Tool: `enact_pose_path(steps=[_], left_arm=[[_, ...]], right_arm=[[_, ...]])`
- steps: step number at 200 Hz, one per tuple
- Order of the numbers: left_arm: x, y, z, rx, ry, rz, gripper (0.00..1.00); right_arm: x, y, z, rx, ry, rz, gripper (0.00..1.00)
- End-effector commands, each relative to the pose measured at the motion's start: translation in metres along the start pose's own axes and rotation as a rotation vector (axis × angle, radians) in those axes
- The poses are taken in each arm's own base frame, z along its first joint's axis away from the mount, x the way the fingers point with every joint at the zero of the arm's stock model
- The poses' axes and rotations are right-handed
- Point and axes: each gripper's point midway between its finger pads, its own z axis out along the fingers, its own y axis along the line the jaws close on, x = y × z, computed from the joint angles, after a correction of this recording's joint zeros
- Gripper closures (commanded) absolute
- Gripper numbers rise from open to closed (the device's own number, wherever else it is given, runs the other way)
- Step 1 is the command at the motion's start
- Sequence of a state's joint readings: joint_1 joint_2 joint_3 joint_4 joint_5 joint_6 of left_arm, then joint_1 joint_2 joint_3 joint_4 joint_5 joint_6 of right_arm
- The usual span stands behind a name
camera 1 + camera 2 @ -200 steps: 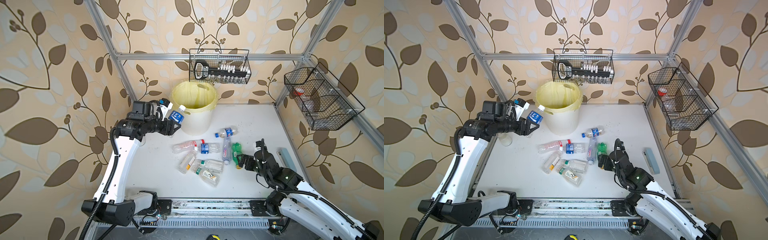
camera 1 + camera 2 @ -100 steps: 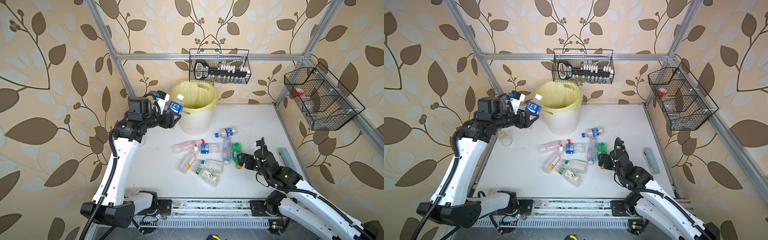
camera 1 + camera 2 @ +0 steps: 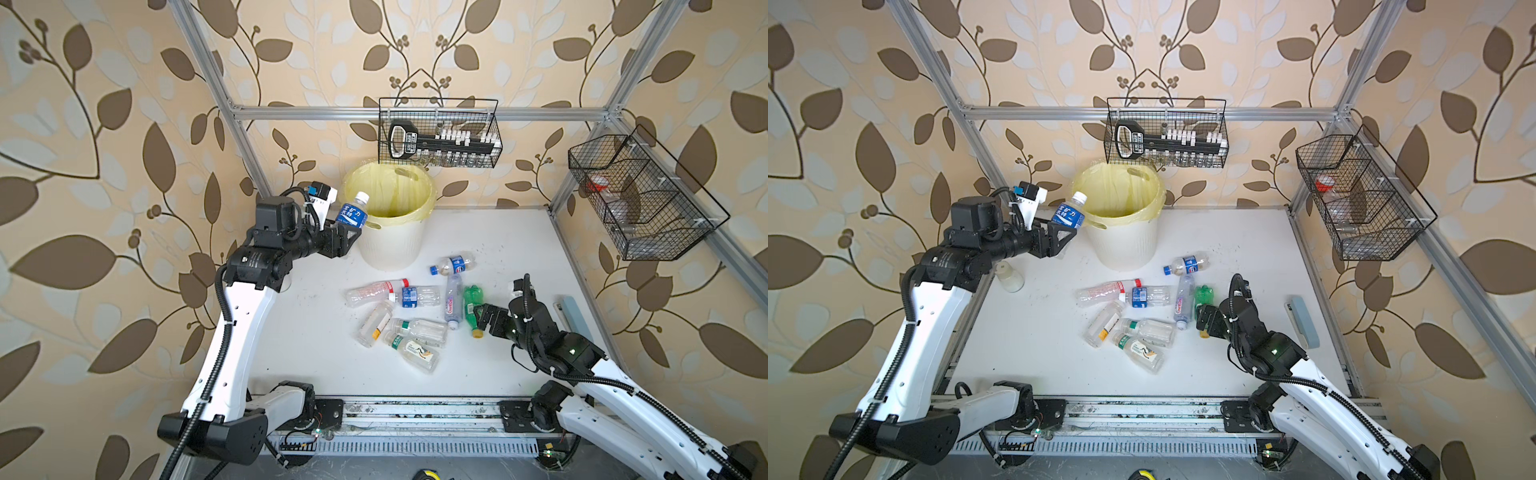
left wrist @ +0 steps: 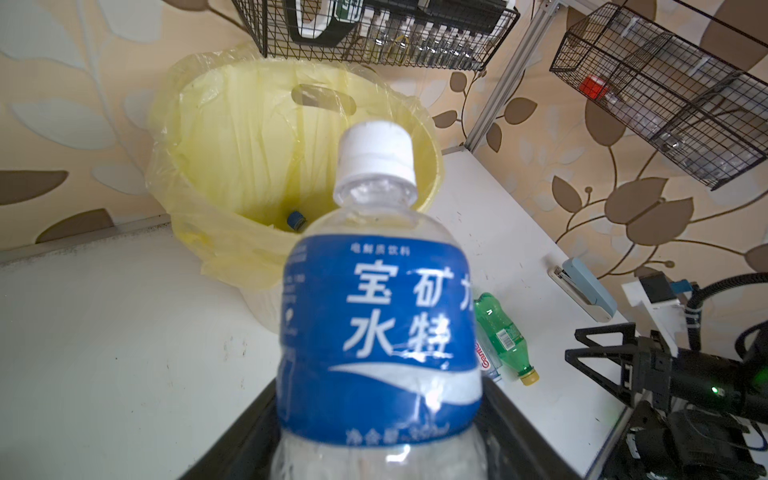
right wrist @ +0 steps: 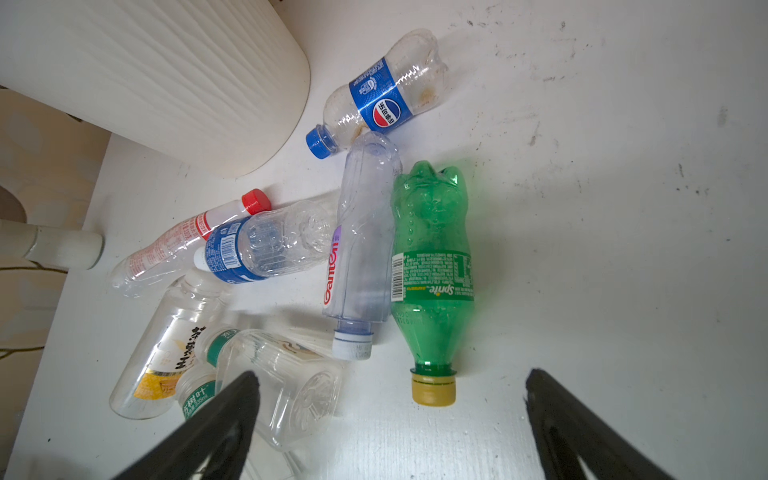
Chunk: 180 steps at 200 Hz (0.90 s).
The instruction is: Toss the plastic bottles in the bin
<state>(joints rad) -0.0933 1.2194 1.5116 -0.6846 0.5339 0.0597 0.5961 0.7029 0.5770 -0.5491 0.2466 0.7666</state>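
- The left gripper (image 3: 350, 233) is clamping a clear blue-labelled, white-capped plastic bottle (image 3: 352, 214), its cap pointing into the cream-white ribbed round bin (image 3: 390, 247) at the surface's (image 3: 498, 232) far edge, likely for release.
- The right gripper (image 3: 483, 318), jaws spread wide, is hovering beside a green yellow-capped plastic bottle (image 3: 471, 300) mid-surface, likely for pickup.

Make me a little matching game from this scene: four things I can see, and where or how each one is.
Things:
1. blue-label bottle
2. green bottle
3. bin
4. blue-grey stapler

States:
A. lying on the table just before the open right gripper
B. lined with a yellow bag
C. at the table's right edge
D. gripped by the left gripper at the bin's rim

Pairs: 1-D, 2-A, 3-B, 4-C
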Motion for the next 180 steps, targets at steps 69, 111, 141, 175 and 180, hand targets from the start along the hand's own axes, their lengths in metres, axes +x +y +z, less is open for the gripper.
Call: enact_pose_path(steps=[69, 111, 141, 175, 180], left_arm=[[-0.133, 0.025, 0.076, 0.07, -0.161, 0.015, 0.07], [-0.103, 0.005, 0.029, 0.021, -0.156, 0.129, 0.01], [-0.051, 0.018, 0.004, -0.123, -0.073, 0.19, 0.01], [0.008, 0.038, -0.005, -0.245, 0.021, 0.17, 0.01], [0.014, 0.039, -0.007, -0.253, 0.034, 0.163, 0.01]], right_arm=[[-0.014, 0.01, -0.031, -0.064, -0.03, 0.102, 0.0], [-0.007, 0.004, -0.031, -0.029, -0.034, 0.064, 0.0], [-0.004, 0.008, -0.022, -0.017, -0.007, 0.035, 0.0], [0.0, 0.011, -0.009, -0.017, 0.006, 0.034, 0.0], [0.001, 0.012, -0.008, -0.022, 0.006, 0.035, 0.0]])
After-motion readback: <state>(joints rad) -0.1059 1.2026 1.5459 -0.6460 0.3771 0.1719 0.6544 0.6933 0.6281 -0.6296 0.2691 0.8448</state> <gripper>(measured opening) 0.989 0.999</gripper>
